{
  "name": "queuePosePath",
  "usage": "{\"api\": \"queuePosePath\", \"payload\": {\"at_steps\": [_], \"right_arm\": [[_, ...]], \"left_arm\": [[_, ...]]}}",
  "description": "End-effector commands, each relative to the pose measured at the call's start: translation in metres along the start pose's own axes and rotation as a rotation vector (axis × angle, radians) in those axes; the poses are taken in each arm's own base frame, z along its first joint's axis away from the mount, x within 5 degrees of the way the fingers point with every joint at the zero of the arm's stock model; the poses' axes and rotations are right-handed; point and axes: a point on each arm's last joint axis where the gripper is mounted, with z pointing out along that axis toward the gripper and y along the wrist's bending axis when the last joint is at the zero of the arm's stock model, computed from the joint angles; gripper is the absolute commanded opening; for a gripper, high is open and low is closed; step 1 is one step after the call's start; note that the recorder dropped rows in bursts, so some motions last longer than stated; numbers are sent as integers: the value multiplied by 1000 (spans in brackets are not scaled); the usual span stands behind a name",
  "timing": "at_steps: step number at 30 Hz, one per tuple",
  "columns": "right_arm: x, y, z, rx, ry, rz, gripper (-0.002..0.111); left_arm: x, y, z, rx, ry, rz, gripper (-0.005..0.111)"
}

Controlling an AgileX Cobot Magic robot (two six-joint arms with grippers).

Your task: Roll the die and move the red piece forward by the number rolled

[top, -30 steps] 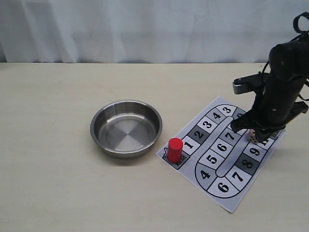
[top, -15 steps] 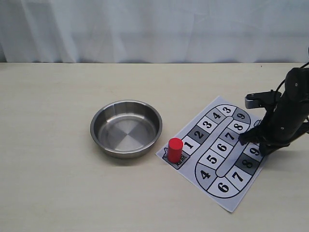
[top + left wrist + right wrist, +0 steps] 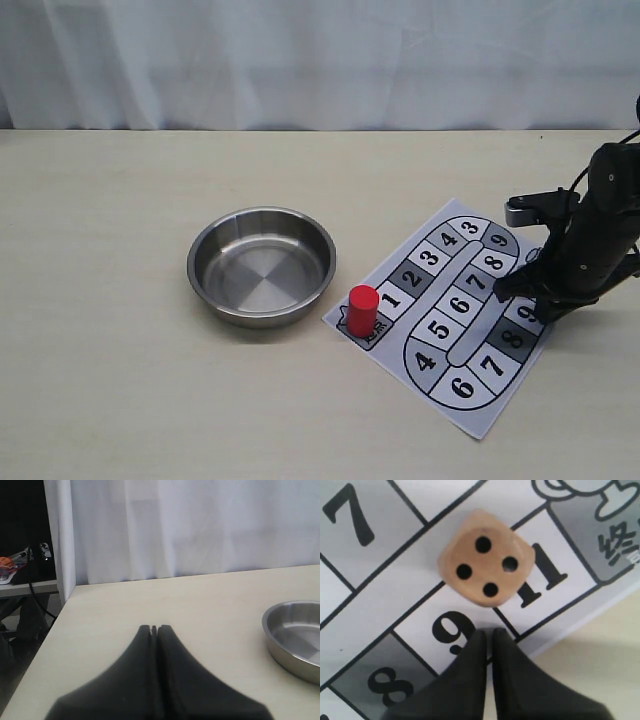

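Four pips face up on the die (image 3: 486, 572), which I could tip with my right hand (image 3: 488, 631), closed empty just beside it.

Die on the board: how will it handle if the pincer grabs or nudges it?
The die looks like light wood, probably easy to lift. Its rounded corners suggest it may tumble rather than slide if nudged. It sits on the thin paper board, which could shift or wrinkle under a push.
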Motion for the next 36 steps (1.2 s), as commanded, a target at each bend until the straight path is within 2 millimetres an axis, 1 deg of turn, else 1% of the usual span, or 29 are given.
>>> {"api": "queuePosePath", "payload": {"at_steps": [1, 17, 19, 20, 21, 23, 26, 27, 28, 29, 32, 33, 34, 36], "right_arm": [[1, 0, 1, 0, -4, -4, 4], [1, 0, -1, 0, -3, -4, 4], [0, -1, -11, 4, -32, -6, 4], [-1, 0, -23, 2, -62, 2, 4], [-1, 0, -29, -3, -72, 6, 4], [0, 5, -51, -8, -116, -34, 4], [0, 27, -83, -13, -216, -132, 4], [-1, 42, -94, -21, -268, -170, 4], [-1, 48, -98, -29, -286, -183, 4], [-2, 66, -105, -58, -324, -210, 4], [3, 105, -109, -97, -337, -317, 5], [5, 117, -110, -103, -346, -374, 8], [7, 128, -111, -111, -355, -413, 15], [11, 148, -114, -136, -374, -457, 36]], "left_arm": [[0, 0, 0, 0, -11, -8, 0], [0, 0, 0, 0, -11, -8, 0], [0, 0, 0, 0, -11, -8, 0], [0, 0, 0, 0, -11, -8, 0], [0, 0, 0, 0, -11, -8, 0], [0, 0, 0, 0, -11, -8, 0], [0, 0, 0, 0, -11, -8, 0], [0, 0, 0, 0, -11, -8, 0], [0, 0, 0, 0, -11, -8, 0], [0, 0, 0, 0, -11, -8, 0], [0, 0, 0, 0, -11, -8, 0], [0, 0, 0, 0, -11, -8, 0], [0, 0, 0, 0, -11, -8, 0], [0, 0, 0, 0, -11, -8, 0]]}}
